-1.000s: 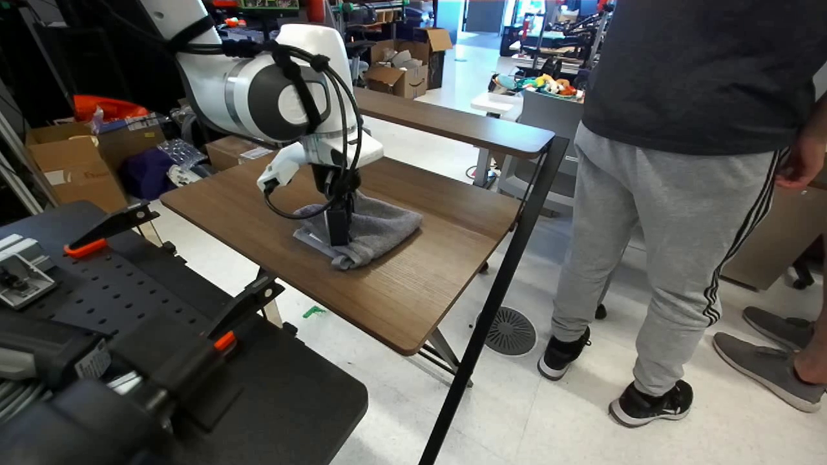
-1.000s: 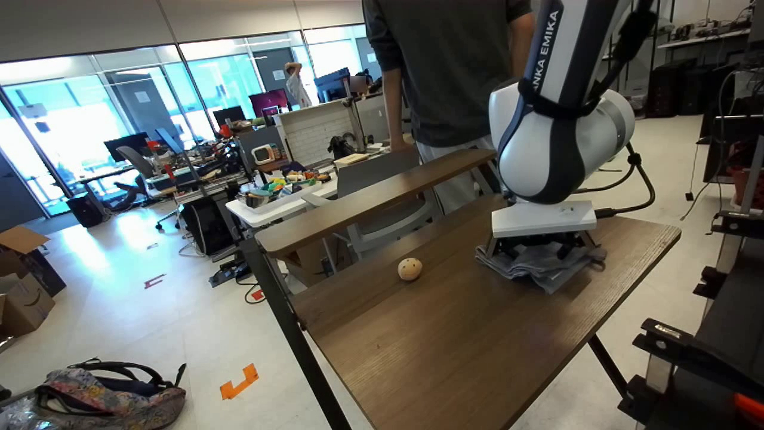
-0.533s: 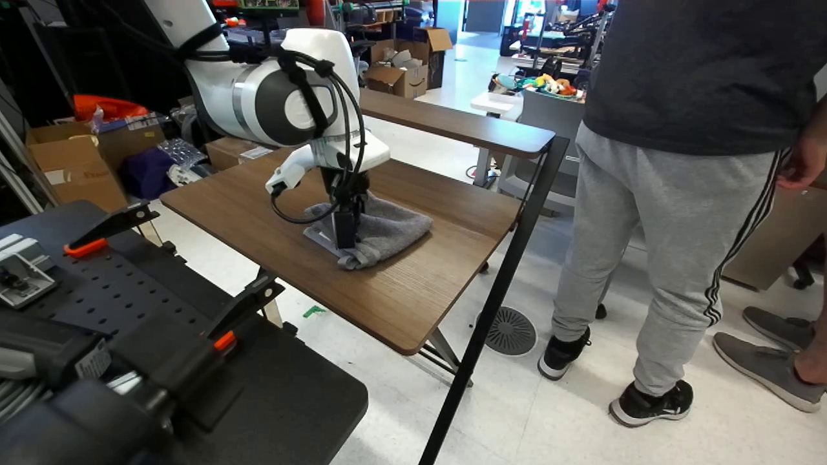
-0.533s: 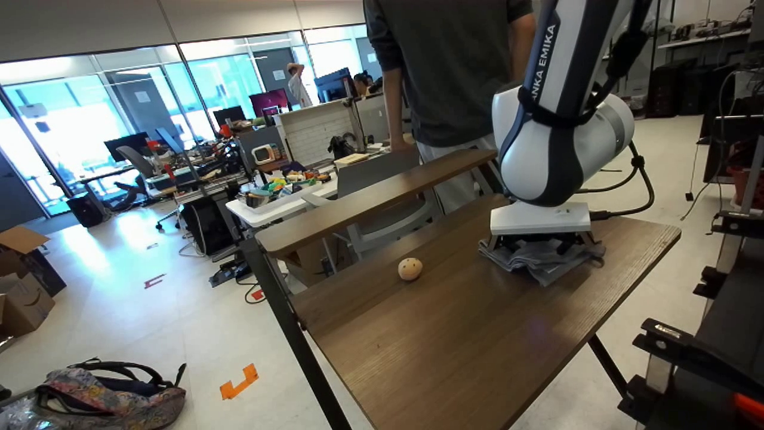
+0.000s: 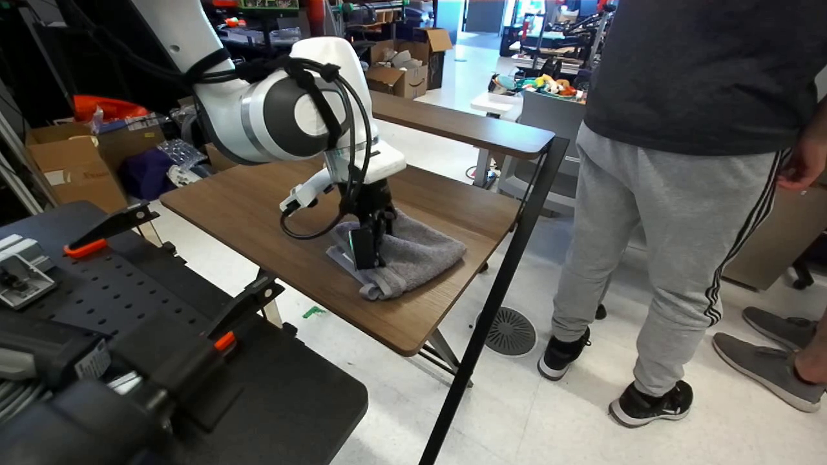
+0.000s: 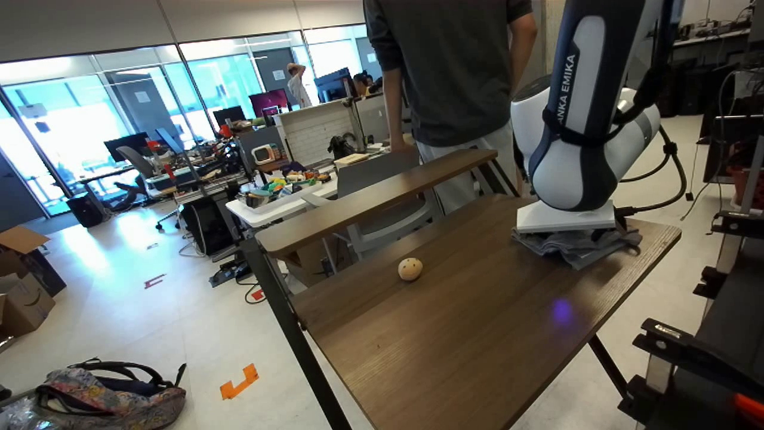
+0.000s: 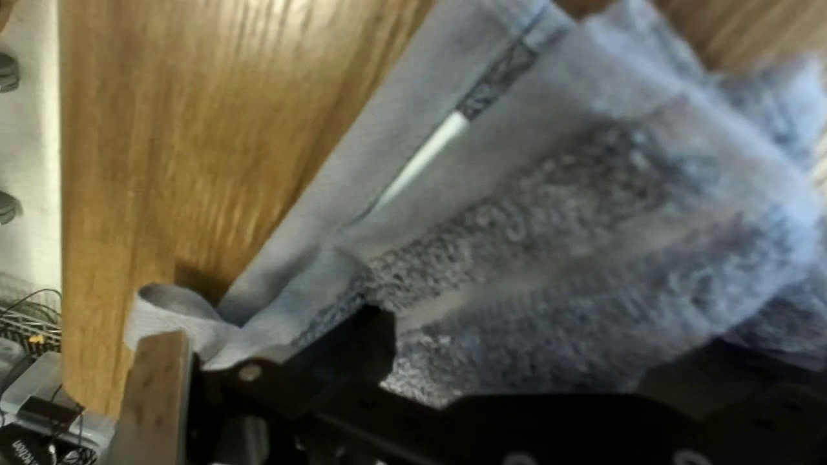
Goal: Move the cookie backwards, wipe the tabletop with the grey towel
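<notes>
The grey towel lies bunched and folded on the brown wooden tabletop, close to one end of it. My gripper points down onto the towel, its fingertips against the cloth. In the wrist view the gripper stands wide, one black finger on each side of a stretch of towel that is not pinched. The round beige cookie rests on the tabletop away from the towel, towards the raised shelf. Only that exterior view shows it.
A raised wooden shelf runs along one long side of the table, with a black slanted frame leg at its end. Alongside is a black workbench with clamps. A person stands near the table.
My gripper and the towel under it have slid together along the tabletop, to the right in both exterior views. The cookie has stayed in place, and the jaws have kept their width.
</notes>
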